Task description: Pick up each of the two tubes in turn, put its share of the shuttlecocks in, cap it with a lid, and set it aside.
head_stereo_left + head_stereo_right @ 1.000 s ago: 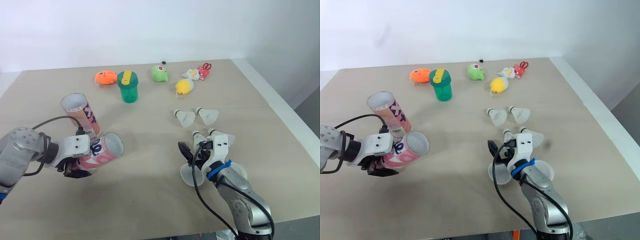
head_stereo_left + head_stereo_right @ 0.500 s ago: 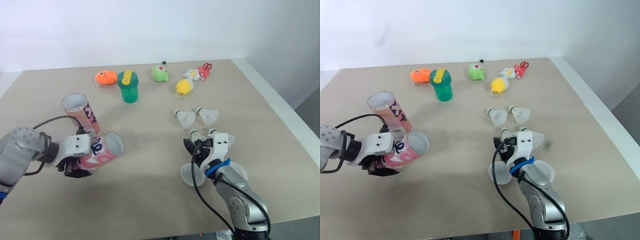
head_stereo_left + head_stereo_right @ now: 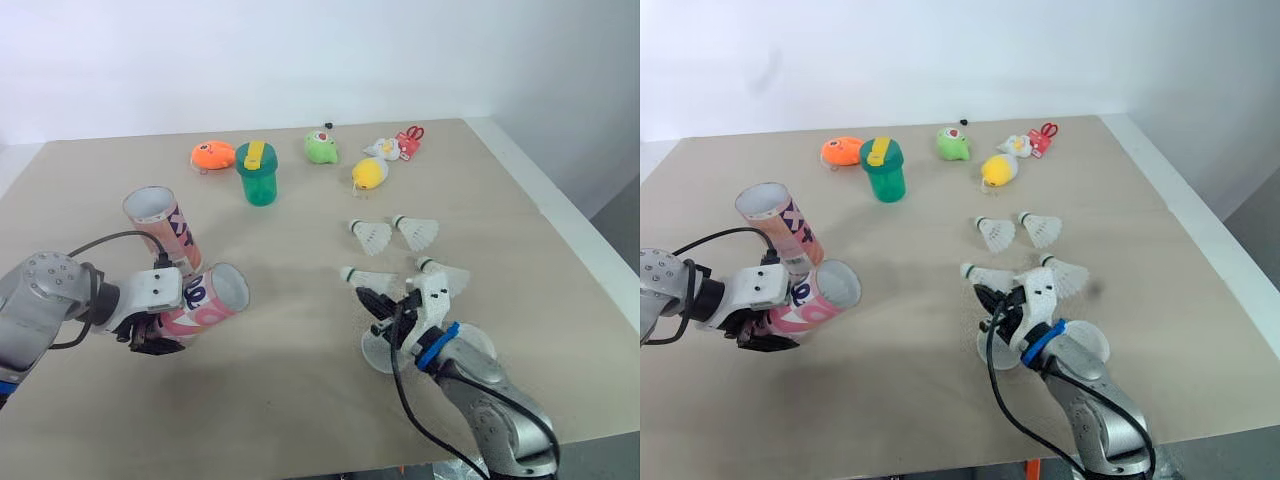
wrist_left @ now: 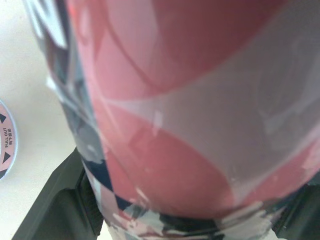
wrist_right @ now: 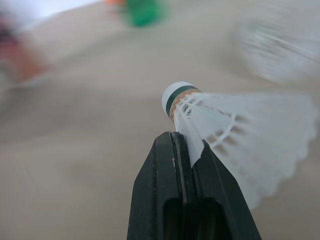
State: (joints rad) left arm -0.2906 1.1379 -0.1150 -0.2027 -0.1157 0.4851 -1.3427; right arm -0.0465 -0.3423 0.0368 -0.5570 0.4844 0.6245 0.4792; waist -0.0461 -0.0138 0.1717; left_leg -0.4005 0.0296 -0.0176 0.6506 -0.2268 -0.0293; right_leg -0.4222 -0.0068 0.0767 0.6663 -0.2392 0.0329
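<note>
We find right arm covering much of two clear lids [image 3: 377, 354] near table's front edge. Printed disc [image 4: 4, 142] cut off at frame edge in left wrist view. Left gripper [image 3: 158, 333] clamped round base of pink tube [image 3: 210, 298], fingers mostly hidden behind it, mouth facing centre. Second tube [image 3: 162, 228] stands just behind. Right gripper [image 5: 176, 140] pinched on feathers of shuttlecock [image 3: 368, 279], cork toward pink tube. Three loose shuttlecocks [image 3: 372, 236] nearby. Beige table [image 3: 300, 420], white wall [image 3: 300, 60]; we note small toys, green cup [image 3: 256, 174] at far side
</note>
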